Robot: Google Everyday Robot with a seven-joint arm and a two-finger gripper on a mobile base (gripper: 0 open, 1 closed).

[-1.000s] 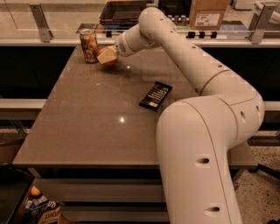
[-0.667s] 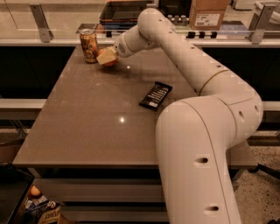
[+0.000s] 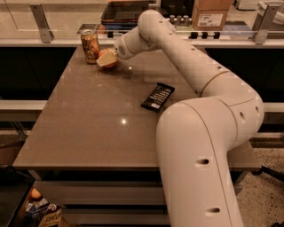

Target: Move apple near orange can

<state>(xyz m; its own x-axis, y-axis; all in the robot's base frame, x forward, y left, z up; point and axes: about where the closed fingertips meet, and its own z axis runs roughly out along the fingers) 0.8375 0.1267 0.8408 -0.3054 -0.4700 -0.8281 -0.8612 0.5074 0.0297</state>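
The orange can (image 3: 90, 45) stands upright at the table's far left corner. The orange-red apple (image 3: 103, 53) sits just right of it, close to the can and low at the table top. My gripper (image 3: 108, 59) is at the apple, with a pale finger (image 3: 108, 58) across its front, and is wide open. Most of the apple is hidden by the finger. The arm reaches in from the right foreground across the table.
A flat black snack bar wrapper (image 3: 158, 96) lies mid-table, right of centre. The brown table (image 3: 97, 133) has a glass rail and counter behind its far edge. Boxes (image 3: 212, 13) stand on the counter. Bags lie on the floor at the lower left (image 3: 40, 213).
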